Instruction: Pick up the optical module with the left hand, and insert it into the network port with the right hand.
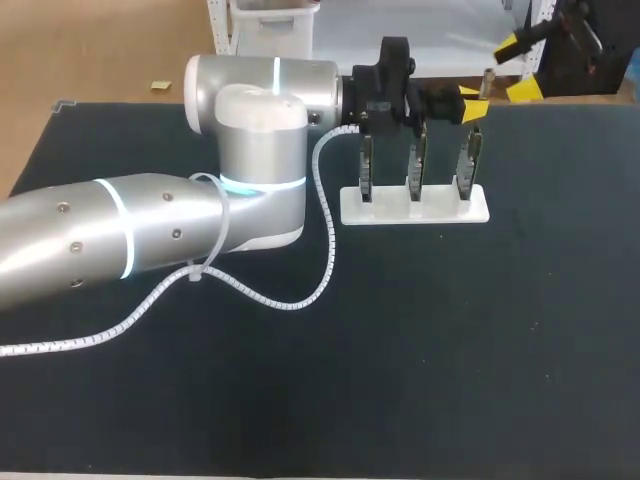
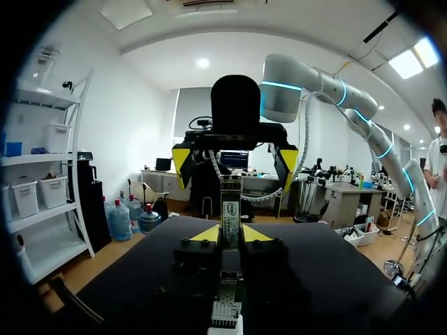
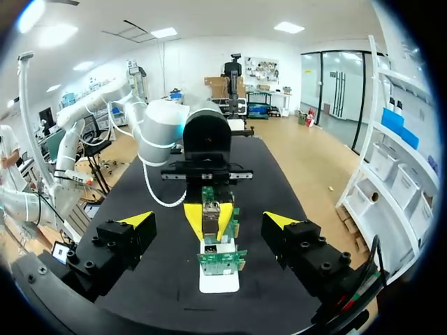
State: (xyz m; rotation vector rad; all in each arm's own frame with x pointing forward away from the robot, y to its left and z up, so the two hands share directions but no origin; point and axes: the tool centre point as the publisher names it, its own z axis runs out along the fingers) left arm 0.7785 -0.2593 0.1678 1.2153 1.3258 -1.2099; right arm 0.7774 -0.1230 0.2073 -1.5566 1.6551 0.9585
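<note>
Now optical module (image 2: 229,209) pinched in left end effector (image 2: 230,234).

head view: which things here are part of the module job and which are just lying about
job: optical module in left claw; open right claw; white stand of port boards
lying about: the arm's spiral-wrapped cable; black table

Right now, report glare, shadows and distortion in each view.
Head view: glare on the left arm's glossy silver shell; the matte black table shows no clear shadows. Left wrist view: the slim metal optical module stands against a bright room. Right wrist view: fisheye bows the table's edges; the green circuit board on its white stand evenly lit.
</note>
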